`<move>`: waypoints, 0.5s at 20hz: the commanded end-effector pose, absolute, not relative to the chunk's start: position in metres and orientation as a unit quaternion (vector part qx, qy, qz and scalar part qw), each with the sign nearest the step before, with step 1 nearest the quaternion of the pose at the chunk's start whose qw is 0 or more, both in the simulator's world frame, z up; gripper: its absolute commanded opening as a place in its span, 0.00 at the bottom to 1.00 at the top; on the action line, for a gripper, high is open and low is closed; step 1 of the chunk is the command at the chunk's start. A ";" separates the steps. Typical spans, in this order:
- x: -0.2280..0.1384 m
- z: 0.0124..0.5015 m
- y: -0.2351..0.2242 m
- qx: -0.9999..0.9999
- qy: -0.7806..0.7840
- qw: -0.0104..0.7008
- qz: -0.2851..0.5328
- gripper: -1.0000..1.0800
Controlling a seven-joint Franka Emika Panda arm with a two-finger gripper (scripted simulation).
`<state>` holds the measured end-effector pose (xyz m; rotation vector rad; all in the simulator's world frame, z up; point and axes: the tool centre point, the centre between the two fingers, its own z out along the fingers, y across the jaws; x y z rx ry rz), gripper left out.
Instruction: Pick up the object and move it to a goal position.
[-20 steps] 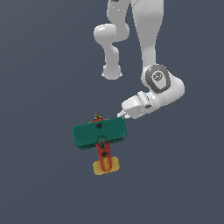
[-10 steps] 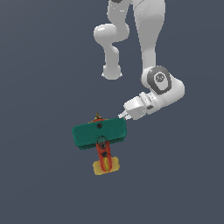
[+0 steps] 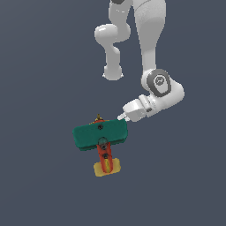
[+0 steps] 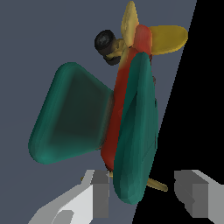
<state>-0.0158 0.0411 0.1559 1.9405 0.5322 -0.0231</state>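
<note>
Arm bent low, gripper (image 4: 146, 197) open astride biplane (image 3: 100, 134) wing

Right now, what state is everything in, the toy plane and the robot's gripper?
Small toy biplane with teal-green wings, red-orange fuselage and yellow tail: lying on the grey floor, not lifted, not gripped.
Gripper: open, fingers either side of the upper wing's edge, by the plane's nose end.

Plain dark grey-blue floor (image 3: 39, 185), toy biplane (image 3: 100, 137) on it, teal wings, red fuselage, yellow tail
</note>
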 end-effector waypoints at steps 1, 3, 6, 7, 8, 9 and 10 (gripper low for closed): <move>-0.015 0.155 0.037 0.813 0.223 0.537 -0.013 0.62; -0.015 0.154 0.037 0.812 0.223 0.539 -0.013 0.62; -0.014 0.154 0.039 0.808 0.226 0.543 -0.008 0.62; -0.014 0.153 0.040 0.807 0.228 0.545 -0.006 0.62; -0.013 0.153 0.041 0.805 0.229 0.547 -0.005 0.62; -0.013 0.152 0.042 0.803 0.230 0.549 -0.003 0.62; -0.012 0.152 0.042 0.801 0.231 0.552 -0.002 0.62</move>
